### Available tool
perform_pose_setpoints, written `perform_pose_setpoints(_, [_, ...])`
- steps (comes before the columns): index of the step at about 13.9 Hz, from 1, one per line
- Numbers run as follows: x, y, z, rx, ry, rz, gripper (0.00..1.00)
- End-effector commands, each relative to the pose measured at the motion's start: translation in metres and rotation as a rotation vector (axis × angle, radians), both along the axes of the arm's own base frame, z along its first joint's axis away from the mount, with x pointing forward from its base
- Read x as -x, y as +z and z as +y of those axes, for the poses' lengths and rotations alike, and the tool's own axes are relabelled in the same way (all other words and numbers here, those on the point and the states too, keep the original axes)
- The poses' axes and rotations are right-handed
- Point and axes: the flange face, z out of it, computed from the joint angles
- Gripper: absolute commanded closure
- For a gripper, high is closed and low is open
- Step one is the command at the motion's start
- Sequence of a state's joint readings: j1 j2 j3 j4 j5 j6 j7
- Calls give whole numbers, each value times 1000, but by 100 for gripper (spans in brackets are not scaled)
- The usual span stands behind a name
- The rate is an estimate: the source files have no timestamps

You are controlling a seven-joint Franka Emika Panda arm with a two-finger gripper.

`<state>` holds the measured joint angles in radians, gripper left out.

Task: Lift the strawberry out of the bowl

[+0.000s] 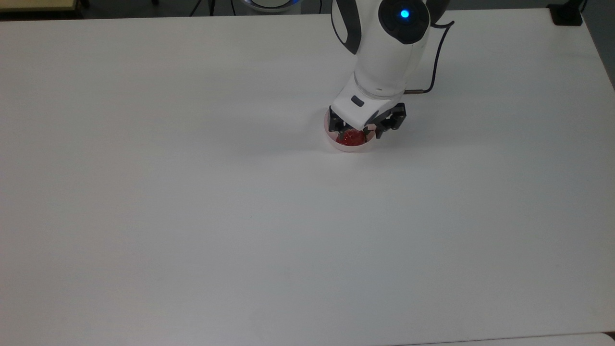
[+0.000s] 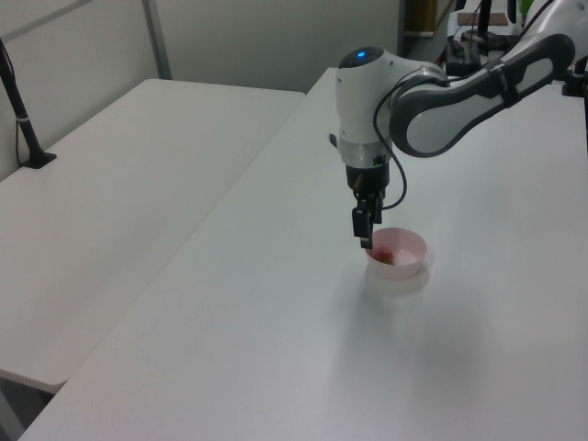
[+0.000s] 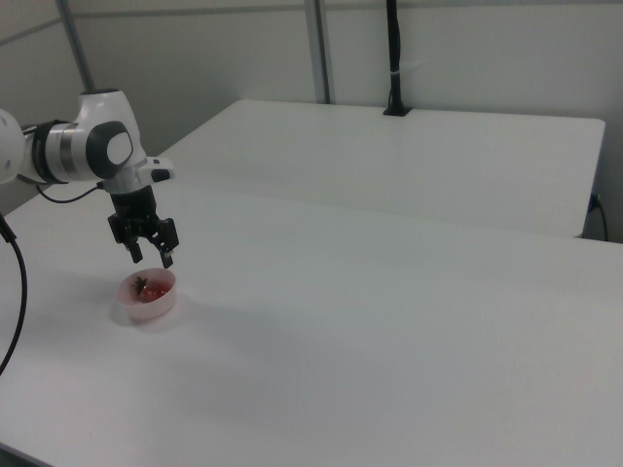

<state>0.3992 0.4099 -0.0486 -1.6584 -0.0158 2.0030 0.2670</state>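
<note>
Strawberry [image 3: 146, 289] lying in pink bowl [image 3: 162, 301] on white table [image 1: 192, 192], leafy cap toward the right view's left; gripper [image 3: 151, 255] spread, empty, just above; no readable writing

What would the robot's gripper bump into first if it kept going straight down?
Probably the strawberry in the pink bowl. The gripper hangs open, pointing down over the bowl, though depth is hard to judge, so it might catch the bowl's rim first.
</note>
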Motion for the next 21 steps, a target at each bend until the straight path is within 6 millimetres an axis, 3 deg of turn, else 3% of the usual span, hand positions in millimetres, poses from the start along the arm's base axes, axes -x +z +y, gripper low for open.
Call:
perform_pose_setpoints(1, [17,1,-17,30,41,78,19])
perform_pose_setpoints(4, [24,-23,-22,42,35,114,19])
perform_pose_setpoints(12, [17,-60,-11,15,-9,47,20])
perform_pose_setpoints(16, [18,-59,-6,14,0,42,30])
perform_pose_setpoints(18, [16,-46,-2,7,4,27,22])
perform_pose_setpoints(21, [15,-19,-2,-6,13,-3,21])
